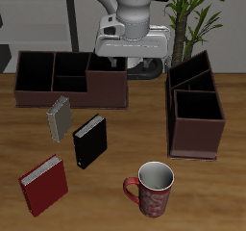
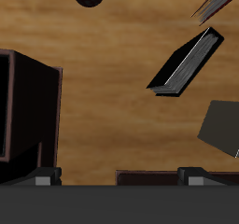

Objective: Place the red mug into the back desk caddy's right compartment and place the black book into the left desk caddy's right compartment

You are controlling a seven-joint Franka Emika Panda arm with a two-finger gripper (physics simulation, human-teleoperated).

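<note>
The brown wooden tabletop shows a streaky grain. At its back stands a long dark red-brown box with square cells. The left desk caddy, a like box, stands apart, its big near cell hollow. The gripper hangs over the back box; it is spread. The speckled red mug stands upright near the front edge. The black book stands upright between a grey-beige book and a red book.
</note>
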